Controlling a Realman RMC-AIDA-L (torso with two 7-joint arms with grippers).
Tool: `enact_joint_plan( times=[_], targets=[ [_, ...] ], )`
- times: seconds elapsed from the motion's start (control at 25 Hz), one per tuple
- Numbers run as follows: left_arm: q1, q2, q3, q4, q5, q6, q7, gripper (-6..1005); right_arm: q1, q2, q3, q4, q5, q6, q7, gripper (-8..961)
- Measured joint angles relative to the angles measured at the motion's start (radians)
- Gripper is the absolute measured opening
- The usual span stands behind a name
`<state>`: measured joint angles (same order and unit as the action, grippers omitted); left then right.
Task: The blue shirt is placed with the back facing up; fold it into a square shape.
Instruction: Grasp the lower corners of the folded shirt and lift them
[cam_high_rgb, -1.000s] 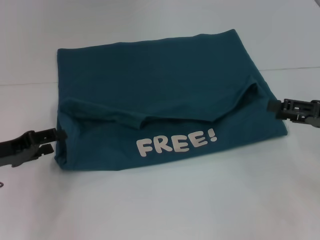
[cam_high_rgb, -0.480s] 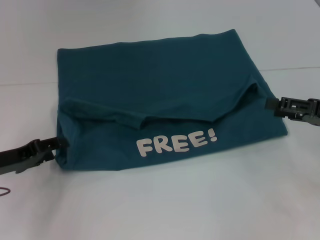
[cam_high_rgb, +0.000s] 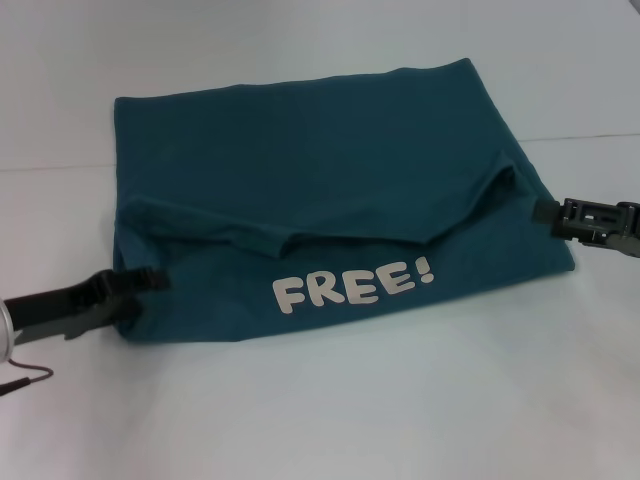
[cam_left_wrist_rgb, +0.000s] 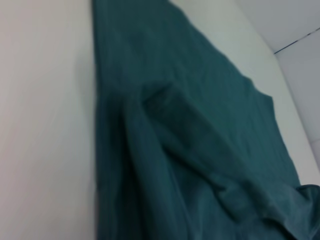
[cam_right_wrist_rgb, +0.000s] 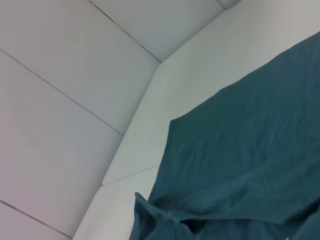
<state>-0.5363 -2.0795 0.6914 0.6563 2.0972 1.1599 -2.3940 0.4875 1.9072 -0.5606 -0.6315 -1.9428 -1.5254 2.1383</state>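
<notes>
Two grippers meet a half-folded blue shirt (cam_high_rgb: 330, 210) on a white table (cam_high_rgb: 400, 400).

At the shirt's left edge, the left gripper (cam_high_rgb: 150, 281) lies low with its tips on the cloth; its jaws are apart. The shirt lies across the table's middle, white "FREE!" lettering (cam_high_rgb: 355, 283) facing up near its front edge. At the shirt's right edge, the right gripper (cam_high_rgb: 545, 214) touches the fabric; whether its jaws are together or apart cannot be told.

The left claw (cam_high_rgb: 150, 281) reaches in low from the robot's left, its dark arm lying nearly level. The right claw (cam_high_rgb: 545, 210) comes in from the opposite side (likewise near level), pointing inward toward its partner.
</notes>
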Motion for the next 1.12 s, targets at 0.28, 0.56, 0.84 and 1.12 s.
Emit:
enact_joint_plan(
  times=[0.28,0.56,0.84,1.12],
  targets=[
    [0.022,-0.004,0.008,0.002,0.005,-0.001,-0.062,691,-0.003,0.000,0.002,0.001,0.001,0.001,0.000,834],
    [0.033,-0.004,0.008,0.004,0.022,0.004,-0.090,686,-0.004,0.004,0.002,0.001,0.001,0.001,0.000,832],
    [0.031,-0.006,0.020,0.002,0.030,0.022,-0.094,655,-0.005,0.006,0.002,0.003,0.001,0.001,0.000,833],
    [-0.004,0.001,0.047,-0.005,0.094,-0.013,-0.128,625,-0.004,0.006,0.002,0.008,0.001,0.000,-0.004,834]
  ],
)
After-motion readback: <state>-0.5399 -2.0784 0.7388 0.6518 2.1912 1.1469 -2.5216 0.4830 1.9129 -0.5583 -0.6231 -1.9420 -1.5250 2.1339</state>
